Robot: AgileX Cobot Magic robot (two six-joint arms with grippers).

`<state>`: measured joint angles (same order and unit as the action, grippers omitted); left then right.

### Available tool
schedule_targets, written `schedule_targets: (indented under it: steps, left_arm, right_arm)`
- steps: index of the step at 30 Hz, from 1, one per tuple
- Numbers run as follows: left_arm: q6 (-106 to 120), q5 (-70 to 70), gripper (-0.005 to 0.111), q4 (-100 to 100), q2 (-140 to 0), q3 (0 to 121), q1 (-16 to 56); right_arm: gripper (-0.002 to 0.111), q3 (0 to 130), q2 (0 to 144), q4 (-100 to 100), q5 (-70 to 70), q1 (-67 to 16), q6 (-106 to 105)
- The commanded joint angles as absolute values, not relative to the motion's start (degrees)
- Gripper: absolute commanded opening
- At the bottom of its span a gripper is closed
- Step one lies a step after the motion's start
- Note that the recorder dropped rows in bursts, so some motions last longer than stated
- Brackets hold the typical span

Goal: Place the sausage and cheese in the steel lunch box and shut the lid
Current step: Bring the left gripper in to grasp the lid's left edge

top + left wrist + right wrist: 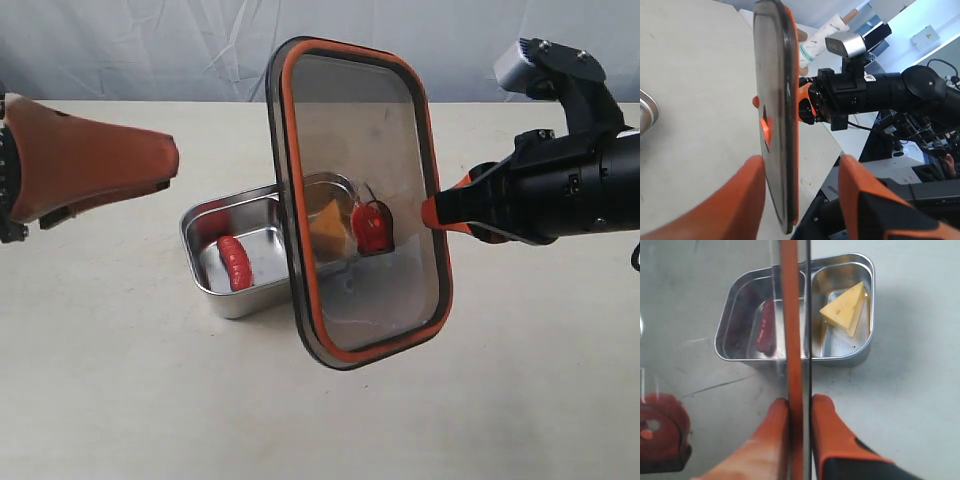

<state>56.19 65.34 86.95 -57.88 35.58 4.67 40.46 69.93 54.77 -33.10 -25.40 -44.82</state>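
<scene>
The steel lunch box (pixel 200 215) stands open on the table. The red sausage (pixel 235 262) lies in its left compartment and the yellow cheese (pixel 846 307) in the other. The dark see-through lid (pixel 365 150) is held upright on edge above the box's right half, orange seal facing the camera, with its orange tab (pixel 765 129) at the centre. My right gripper (pixel 437 213) is shut on the lid's right rim, as the right wrist view shows (pixel 800 402). My left gripper (pixel 170 160) hangs open to the left of the lid, its fingers (pixel 752 200) wide apart and off the lid's edge.
The pale table (pixel 150 400) carries only the box. The right arm with its wrist camera (pixel 845 45) reaches in from the right. Beyond the table's far edge hangs a pale curtain.
</scene>
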Motion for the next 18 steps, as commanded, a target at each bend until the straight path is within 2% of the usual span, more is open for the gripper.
schedule_targets:
  steps: [1,8,18]
  left_arm:
    - [57.8,60.4,0.045,89.4,-58.0,36.0,10.8]
    - [60.6,50.8,0.045,91.8,-58.6,36.0,20.0]
    - [66.3,47.4,0.045,96.9,-64.5,38.5,25.8]
  right_arm:
    - [-0.001,40.4,69.5,55.8,-31.6,-25.4,-45.0]
    - [-0.001,40.4,69.5,55.9,-31.3,-25.4,-45.0]
    - [-0.001,40.4,69.5,55.9,-31.2,-25.4,-45.0]
